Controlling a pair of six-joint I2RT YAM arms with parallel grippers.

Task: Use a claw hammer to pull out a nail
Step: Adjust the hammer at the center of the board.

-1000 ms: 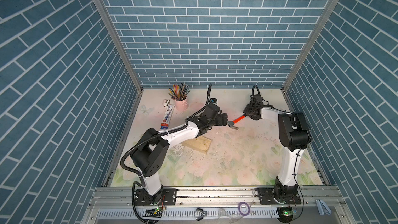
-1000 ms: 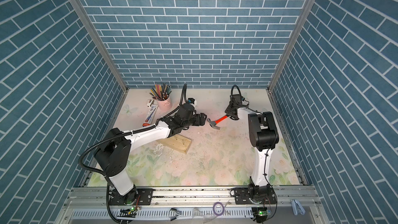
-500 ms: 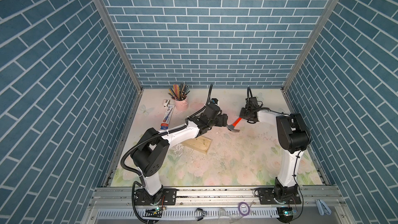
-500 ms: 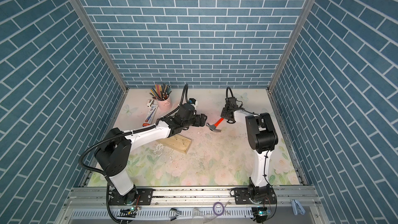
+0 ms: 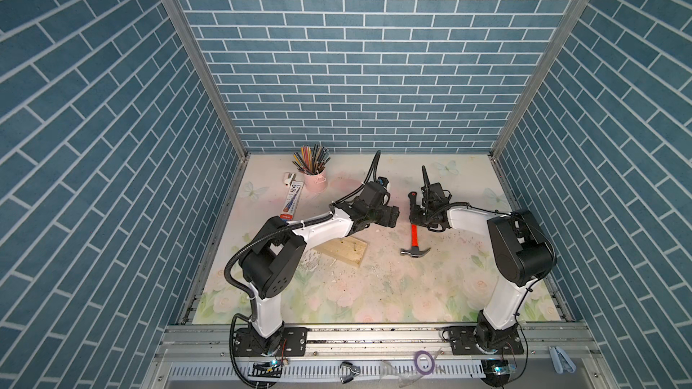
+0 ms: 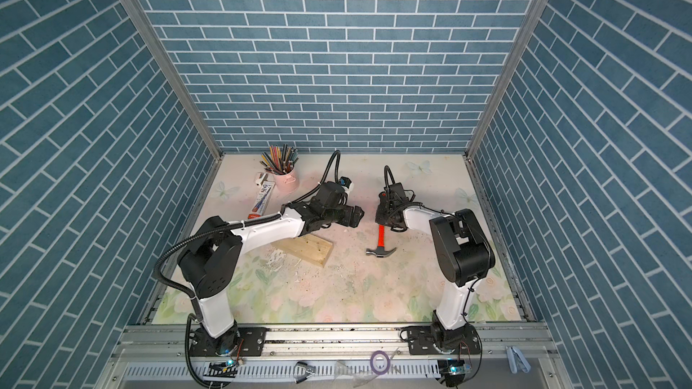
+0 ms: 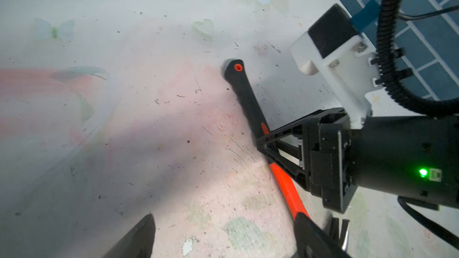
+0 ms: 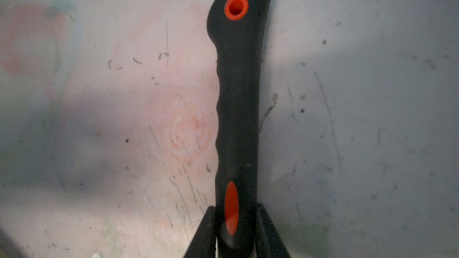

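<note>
Since 1 s ago the claw hammer (image 5: 414,235) has swung round: head now at 6 o'clock, grip end at 12. The right gripper (image 8: 236,219) has clamped it where the black grip meets the orange shaft. The left gripper (image 7: 224,229) gapes wide at the shaft's 9 o'clock, w/o contact. In both top views the gripper hides mid-handle. The left arm covers part of the wooden block (image 5: 346,252).

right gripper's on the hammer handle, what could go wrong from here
1. The right gripper holds the claw hammer with grey steel head, orange shaft and black rubber grip in a narrow pinch, with the heavy head far out. It may swivel or slip when lifted.
2. The open left gripper sits close by, and its arm lies over the pale wooden block. Swinging the hammer there could strike it.
</note>
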